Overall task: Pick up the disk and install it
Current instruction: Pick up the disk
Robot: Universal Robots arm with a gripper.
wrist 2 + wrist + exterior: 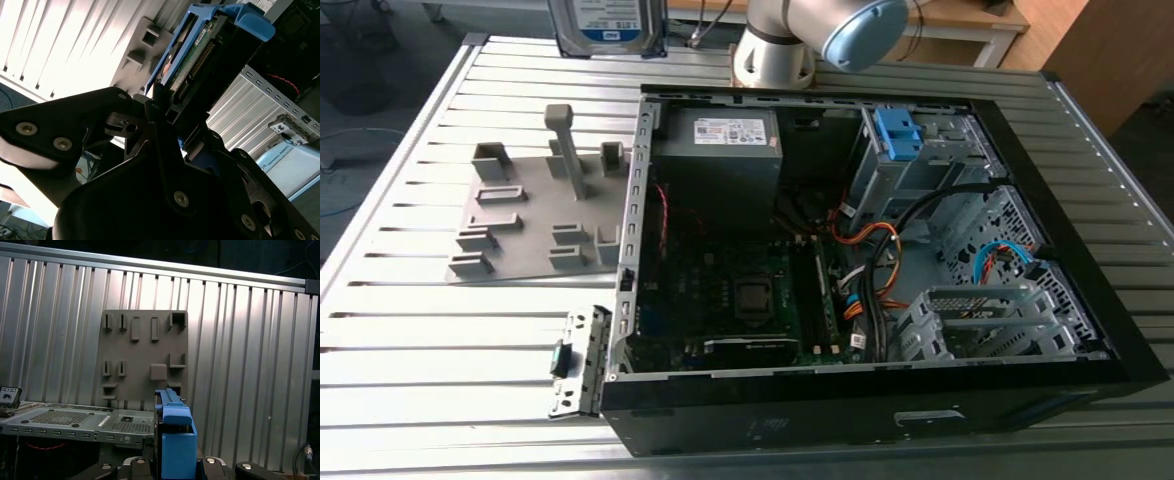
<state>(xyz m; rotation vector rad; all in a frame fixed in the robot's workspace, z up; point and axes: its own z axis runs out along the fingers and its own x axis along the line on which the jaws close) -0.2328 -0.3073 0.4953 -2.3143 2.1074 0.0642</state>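
The jaws are clamped on the disk (197, 52). In the second wrist view, black fingers (159, 107) press on its lower end, one from each side. The blue rails run around its edges, and its other end sticks out away from the jaws.

In the exterior view the disk (606, 24) is outside the computer case (854, 425). It hangs high over the bench (427, 330), past the corner of the case where the arm (781, 45) stands. It stands on its edge with its white and blue label showing. It touches nothing but the jaws.

Beside the case, a grey plate (520, 225) with little slots and posts lies flat on the bench. In the first wrist view the disk's blue end (175, 437) points down toward this plate (145, 347), well above it. The slots on the plate look empty.

The case lies open on its side, so you can see in. A blue bracket (897, 135) sits on the metal bay in one corner of the case. A big grey box (720, 165) with a white sticker sits in the corner nearest the disk.

So I think the picking up part is done, because the disk is off the bench and held tight. The putting in part is not done. The disk is not over the case yet, and it is well apart from the bay with the blue bracket.
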